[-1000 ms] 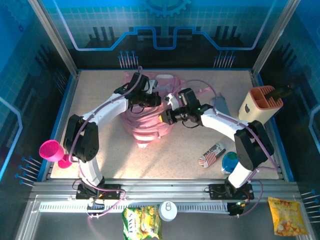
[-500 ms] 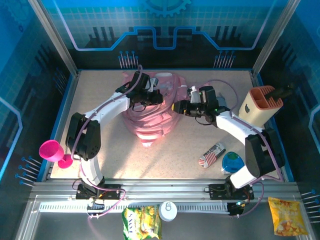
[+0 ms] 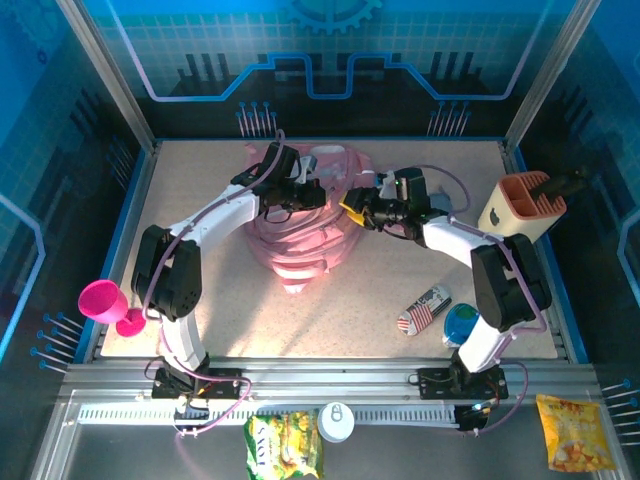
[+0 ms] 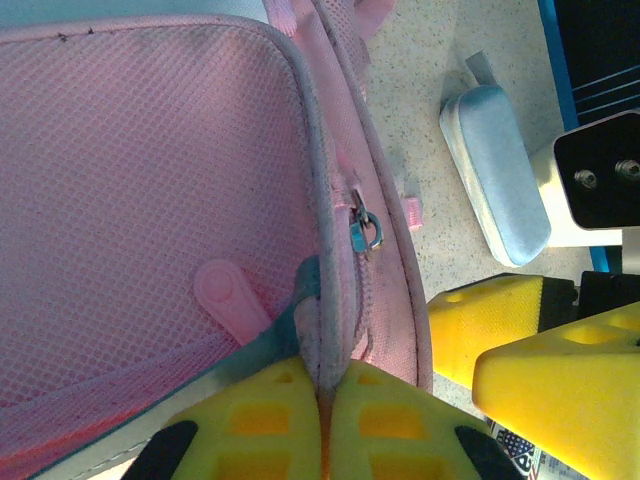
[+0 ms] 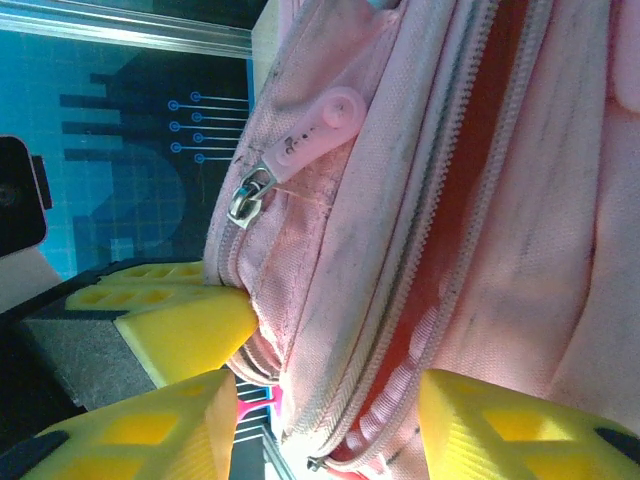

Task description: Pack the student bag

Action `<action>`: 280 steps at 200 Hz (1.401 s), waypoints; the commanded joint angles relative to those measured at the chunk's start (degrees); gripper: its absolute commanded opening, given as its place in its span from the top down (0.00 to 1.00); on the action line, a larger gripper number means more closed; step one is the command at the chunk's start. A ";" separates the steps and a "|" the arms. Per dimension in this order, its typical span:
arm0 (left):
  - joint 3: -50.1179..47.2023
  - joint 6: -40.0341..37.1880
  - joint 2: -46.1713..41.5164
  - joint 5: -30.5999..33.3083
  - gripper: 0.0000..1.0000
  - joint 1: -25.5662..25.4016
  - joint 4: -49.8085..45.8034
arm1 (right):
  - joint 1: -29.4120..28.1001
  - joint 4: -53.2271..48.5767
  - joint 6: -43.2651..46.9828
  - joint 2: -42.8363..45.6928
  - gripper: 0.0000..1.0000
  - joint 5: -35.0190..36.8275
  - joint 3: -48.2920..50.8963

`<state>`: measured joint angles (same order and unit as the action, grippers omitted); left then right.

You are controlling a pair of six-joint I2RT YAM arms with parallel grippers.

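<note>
Inspection: bag [image 3: 300, 235] lies far-centre, soft, light, prone to collapse. Left gripper [image 4: 322, 390] is pressed together, pinching the zip seam [image 4: 328, 290]. Right gripper [image 5: 330, 420] is spread astride the opening. Advise gripping seam edges, not mesh.

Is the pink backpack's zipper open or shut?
Open, at least partly. In the right wrist view the student bag has its two zipper rows parted, and the inside shows between them.

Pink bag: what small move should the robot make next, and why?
Probably close the right gripper on the bag. Its open jaws straddle the zip edge, and the left gripper pinches the fabric nearby, so together they could pull the bag open.
</note>
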<state>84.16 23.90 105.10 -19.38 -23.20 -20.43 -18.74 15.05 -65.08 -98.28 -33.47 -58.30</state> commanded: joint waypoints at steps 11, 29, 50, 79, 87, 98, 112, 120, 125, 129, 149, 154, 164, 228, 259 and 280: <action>-0.18 -0.17 -2.71 -3.39 1.00 -0.26 3.73 | -0.65 0.80 -2.32 -2.22 0.51 -0.51 -2.67; -0.22 -0.15 -2.84 -3.39 1.00 -0.23 3.59 | -1.08 0.77 -2.51 -3.70 0.56 -0.82 -3.98; -0.43 0.01 -3.28 -3.10 1.00 -0.24 3.49 | -1.51 0.73 -2.55 -5.58 0.61 -1.55 -5.82; -1.59 0.61 -4.65 -2.33 0.95 -0.25 3.31 | -2.04 0.77 -3.03 -6.76 0.72 -1.86 -6.83; -2.17 0.93 -5.39 -1.39 0.88 -0.25 2.81 | -2.09 0.94 -3.12 -6.77 0.77 -1.85 -6.82; -3.21 1.43 -6.81 0.73 0.76 -0.25 1.69 | -2.24 1.21 -2.92 -6.43 0.82 -1.77 -6.66; -5.28 2.23 -9.40 4.64 0.62 -0.51 0.11 | -2.26 2.04 -2.60 -5.76 0.85 -1.51 -6.34; -6.67 2.73 -10.92 7.24 0.57 -0.97 -0.85 | -2.31 2.87 -2.60 -5.45 0.86 -1.55 -6.11; -7.55 3.09 -11.85 8.86 0.55 -1.47 -1.53 | -2.35 3.41 -2.59 -5.22 0.86 -1.57 -5.91; -8.33 3.32 -12.63 10.18 0.53 -1.85 -2.06 | -2.36 3.68 -2.60 -5.02 0.87 -1.56 -5.86; -12.49 4.72 -16.35 15.90 0.46 -4.90 -3.34 | -2.44 4.23 -2.33 -4.47 0.88 -1.51 -5.68; -13.50 5.18 -17.08 17.05 0.45 -5.91 -3.38 | -2.48 4.33 -2.22 -4.24 0.88 -1.52 -5.55; -15.34 6.24 -18.43 18.83 0.45 -7.64 -3.30 | -2.53 4.68 -2.33 -4.02 0.88 -1.51 -5.35; -19.17 11.98 -16.28 22.16 0.53 -13.79 0.73 | -2.61 5.08 -2.51 -3.28 0.89 -1.51 -4.66; -18.14 13.15 -13.49 24.03 0.60 -14.06 1.43 | -2.60 5.17 -2.41 -2.99 0.88 -1.57 -4.49; -17.67 13.42 -12.18 25.22 0.62 -14.06 2.13 | -2.61 5.16 -2.40 -3.06 0.89 -1.63 -4.47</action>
<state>65.08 35.97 91.59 3.11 -36.88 -20.16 -20.29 16.19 -68.16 -104.05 -34.26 -62.96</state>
